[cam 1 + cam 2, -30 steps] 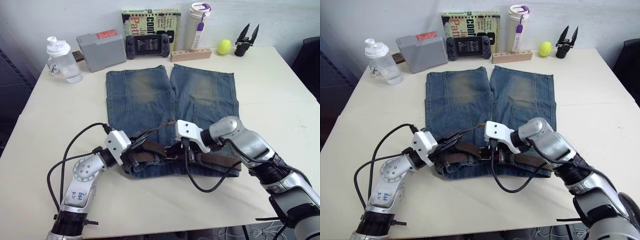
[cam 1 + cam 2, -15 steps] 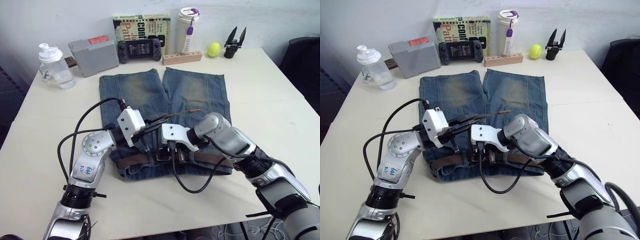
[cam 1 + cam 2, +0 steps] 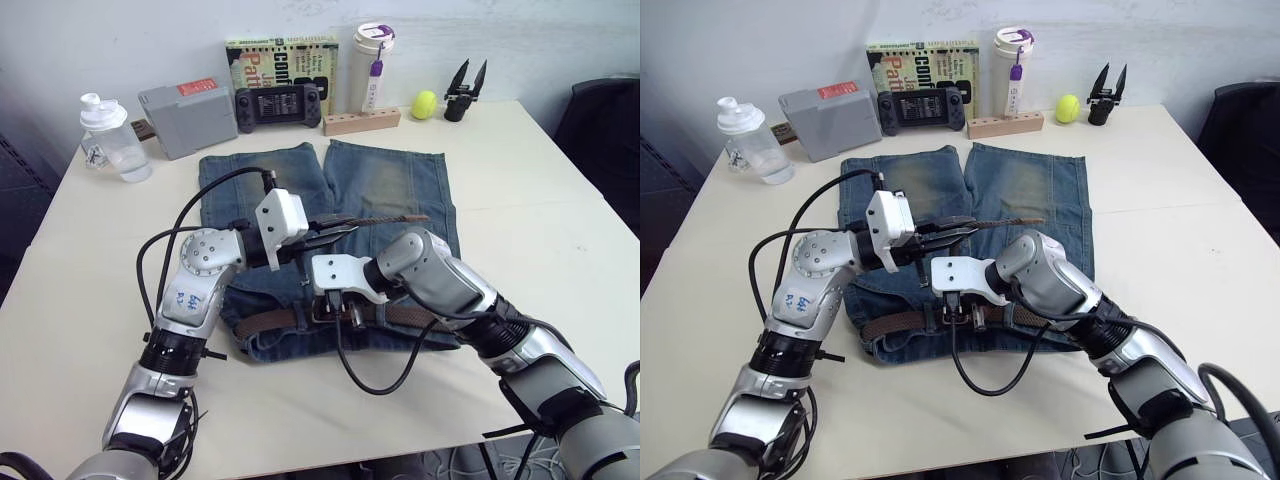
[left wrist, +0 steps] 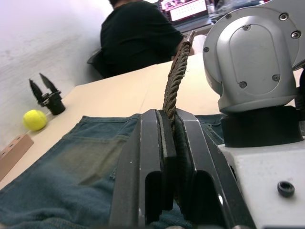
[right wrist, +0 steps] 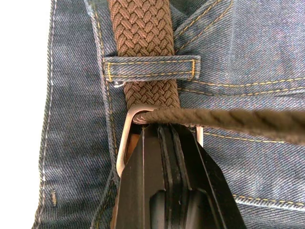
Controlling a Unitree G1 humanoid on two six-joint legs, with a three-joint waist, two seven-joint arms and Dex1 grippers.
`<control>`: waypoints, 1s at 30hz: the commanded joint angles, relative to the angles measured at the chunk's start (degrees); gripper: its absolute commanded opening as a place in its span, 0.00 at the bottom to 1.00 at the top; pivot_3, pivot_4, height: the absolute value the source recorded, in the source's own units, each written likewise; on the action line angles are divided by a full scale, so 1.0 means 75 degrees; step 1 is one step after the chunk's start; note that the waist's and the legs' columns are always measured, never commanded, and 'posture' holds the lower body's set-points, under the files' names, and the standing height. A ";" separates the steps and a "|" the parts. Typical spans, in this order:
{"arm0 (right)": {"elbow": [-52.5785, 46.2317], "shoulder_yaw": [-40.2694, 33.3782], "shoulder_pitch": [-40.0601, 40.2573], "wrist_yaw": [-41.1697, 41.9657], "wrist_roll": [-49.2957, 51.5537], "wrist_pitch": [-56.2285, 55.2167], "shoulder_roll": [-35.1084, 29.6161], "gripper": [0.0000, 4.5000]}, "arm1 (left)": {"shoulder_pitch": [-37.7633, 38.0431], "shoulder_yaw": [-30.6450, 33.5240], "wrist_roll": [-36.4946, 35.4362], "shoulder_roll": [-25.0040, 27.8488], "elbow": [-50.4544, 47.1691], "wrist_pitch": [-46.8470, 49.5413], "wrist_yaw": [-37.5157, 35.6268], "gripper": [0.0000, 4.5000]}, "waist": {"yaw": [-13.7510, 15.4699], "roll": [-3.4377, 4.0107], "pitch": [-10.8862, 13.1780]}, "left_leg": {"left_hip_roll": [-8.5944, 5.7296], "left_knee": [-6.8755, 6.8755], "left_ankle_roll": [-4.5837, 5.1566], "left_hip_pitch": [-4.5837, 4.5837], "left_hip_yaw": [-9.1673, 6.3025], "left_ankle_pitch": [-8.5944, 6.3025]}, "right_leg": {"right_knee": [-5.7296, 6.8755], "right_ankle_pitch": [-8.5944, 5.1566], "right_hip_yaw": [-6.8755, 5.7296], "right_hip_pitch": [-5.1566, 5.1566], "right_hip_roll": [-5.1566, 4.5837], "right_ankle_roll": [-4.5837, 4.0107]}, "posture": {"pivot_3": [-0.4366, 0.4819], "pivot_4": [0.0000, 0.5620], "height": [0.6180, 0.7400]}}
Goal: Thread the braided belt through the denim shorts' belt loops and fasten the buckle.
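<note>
The denim shorts lie flat on the table, waistband nearest me. The braided belt runs along the waistband and passes under a belt loop. Its free end comes out of the silver buckle and stretches taut above the shorts. My left gripper is raised over the left leg, shut on that free end, and the strap stands up between the fingers. My right gripper rests on the waistband, shut on the buckle.
Along the table's far edge stand a shaker bottle, a grey box, a game console, a book, a tumbler, a wooden block, a yellow ball and a black gripper tool. A person in black sits beyond.
My left gripper has risen from the waistband and moved away from me, drawing the belt's free end up and out through the buckle. My right gripper has stayed on the buckle. The camera has shifted.
</note>
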 commanded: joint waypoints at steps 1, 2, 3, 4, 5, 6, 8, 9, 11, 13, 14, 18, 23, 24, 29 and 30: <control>0.0767 0.1801 0.1096 0.0313 -0.0400 0.0232 0.0163 0.02 | -0.0957 0.0367 -0.0529 -0.0280 -0.0291 -0.0433 -0.0077 0.00 | -0.0001 0.0007 -0.0005 | 0.0001 0.0000 0.0000 0.0002 0.0001 0.0000 | 0.0000 0.0000 0.0001 0.0001 0.0000 0.0000 | 0.48 0.27 0.85; 0.0757 0.1816 0.1106 0.0332 -0.0420 0.0227 0.0187 0.02 | -0.1082 0.0343 -0.0544 -0.0352 -0.0191 -0.0441 -0.0153 0.00 | 0.0003 0.0007 -0.0005 | 0.0000 -0.0002 0.0000 0.0004 0.0000 0.0000 | -0.0001 0.0000 0.0000 0.0005 0.0000 0.0000 | 0.48 0.27 0.85; 0.0748 0.1834 0.1111 0.0351 -0.0443 0.0210 0.0205 0.02 | -0.1193 0.0312 -0.0560 -0.0413 -0.0095 -0.0441 -0.0245 0.00 | 0.0008 0.0008 -0.0006 | 0.0000 -0.0001 0.0000 0.0004 -0.0002 0.0000 | -0.0001 0.0000 -0.0001 0.0007 0.0000 0.0000 | 0.48 0.27 0.85; 0.0737 0.1854 0.1115 0.0367 -0.0463 0.0194 0.0223 0.02 | -0.1303 0.0271 -0.0548 -0.0468 0.0020 -0.0477 -0.0355 0.00 | 0.0014 0.0009 -0.0008 | -0.0001 -0.0001 0.0000 0.0005 -0.0003 0.0000 | -0.0002 0.0000 -0.0002 0.0009 -0.0001 0.0000 | 0.48 0.27 0.85; 0.0726 0.1859 0.1124 0.0381 -0.0471 0.0181 0.0246 0.02 | -0.1394 0.0243 -0.0535 -0.0516 0.0133 -0.0517 -0.0460 0.00 | 0.0018 0.0008 -0.0010 | -0.0002 -0.0001 0.0000 0.0008 -0.0005 0.0000 | -0.0002 0.0000 -0.0002 0.0017 -0.0002 0.0000 | 0.48 0.27 0.85; 0.0720 0.1871 0.1131 0.0394 -0.0499 0.0165 0.0261 0.02 | -0.1474 0.0235 -0.0525 -0.0561 0.0246 -0.0545 -0.0560 0.00 | 0.0018 0.0007 -0.0011 | -0.0003 -0.0001 0.0000 0.0011 -0.0007 0.0000 | -0.0005 0.0000 -0.0004 0.0024 -0.0001 0.0000 | 0.48 0.27 0.85; 0.0716 0.1889 0.1134 0.0415 -0.0544 0.0139 0.0284 0.02 | -0.1628 0.0225 -0.0479 -0.0621 0.0520 -0.0648 -0.0765 0.00 | 0.0018 0.0009 -0.0013 | -0.0003 -0.0001 0.0000 0.0021 -0.0013 0.0000 | -0.0010 0.0000 -0.0008 0.0041 -0.0001 0.0001 | 0.48 0.27 0.85; 0.0721 0.1889 0.1133 0.0421 -0.0558 0.0130 0.0292 0.02 | -0.1706 0.0233 -0.0452 -0.0647 0.0672 -0.0704 -0.0845 0.00 | 0.0017 0.0010 -0.0013 | -0.0002 -0.0001 0.0000 0.0023 -0.0017 0.0000 | -0.0012 0.0000 -0.0010 0.0044 -0.0002 0.0001 | 0.48 0.27 0.85; 0.0727 0.1883 0.1137 0.0429 -0.0571 0.0120 0.0299 0.02 | -0.1878 0.0248 -0.0411 -0.0707 0.0928 -0.0817 -0.0982 0.00 | 0.0018 0.0010 -0.0014 | -0.0003 -0.0001 0.0000 0.0026 -0.0019 0.0000 | -0.0013 0.0000 -0.0011 0.0049 -0.0002 0.0001 | 0.48 0.27 0.85; 0.0713 0.1888 0.1151 0.0448 -0.0586 0.0115 0.0293 0.02 | -0.2106 0.0269 -0.0430 -0.0812 0.1125 -0.0880 -0.1083 0.00 | 0.0019 0.0010 -0.0016 | -0.0003 -0.0001 0.0000 0.0030 -0.0020 0.0000 | -0.0013 0.0000 -0.0011 0.0054 -0.0003 0.0001 | 0.48 0.27 0.85; 0.0705 0.1887 0.1159 0.0463 -0.0590 0.0116 0.0295 0.02 | -0.2197 0.0283 -0.0438 -0.0865 0.1198 -0.0905 -0.1106 0.00 | 0.0021 0.0010 -0.0017 | -0.0003 -0.0001 0.0000 0.0032 -0.0021 0.0000 | -0.0013 0.0000 -0.0011 0.0056 -0.0003 0.0001 | 0.48 0.27 0.85; 0.0710 0.1883 0.1173 0.0492 -0.0633 0.0078 0.0322 0.02 | -0.2416 0.0287 -0.0375 -0.1018 0.1471 -0.1063 -0.1197 0.00 | 0.0027 0.0011 -0.0021 | -0.0006 0.0000 0.0000 0.0035 -0.0026 0.0000 | -0.0013 0.0000 -0.0011 0.0062 -0.0006 0.0001 | 0.48 0.27 0.85; 0.0707 0.1828 0.1186 0.0467 -0.0630 0.0072 0.0381 0.02 | -0.2360 0.0309 -0.0274 -0.0988 0.1673 -0.1251 -0.1281 0.00 | 0.0035 0.0011 -0.0026 | -0.0008 0.0001 0.0000 0.0037 -0.0033 0.0000 | -0.0015 0.0000 -0.0013 0.0068 -0.0009 0.0001 | 0.48 0.27 0.85; 0.0687 0.1821 0.1197 0.0463 -0.0625 0.0079 0.0375 0.02 | -0.2303 0.0334 -0.0285 -0.0945 0.1648 -0.1244 -0.1295 0.00 | 0.0034 0.0011 -0.0026 | -0.0007 0.0001 0.0000 0.0037 -0.0035 0.0000 | -0.0015 0.0000 -0.0013 0.0068 -0.0010 0.0001 | 0.48 0.27 0.85; 0.0641 0.1808 0.1233 0.0454 -0.0636 0.0088 0.0333 0.02 | -0.2058 0.0545 -0.0338 -0.0648 0.1607 -0.1153 -0.1257 0.00 | 0.0027 0.0011 -0.0026 | -0.0007 0.0001 0.0000 0.0037 -0.0038 0.0000 | -0.0015 0.0000 -0.0014 0.0069 -0.0011 0.0001 | 0.48 0.27 0.85; 0.0618 0.1801 0.1253 0.0457 -0.0630 0.0109 0.0327 0.02 | -0.2014 0.0603 -0.0388 -0.0598 0.1551 -0.1081 -0.1232 0.00 | 0.0023 0.0011 -0.0026 | -0.0006 0.0001 0.0000 0.0037 -0.0038 0.0000 | -0.0015 0.0000 -0.0015 0.0069 -0.0011 0.0001 | 0.48 0.27 0.85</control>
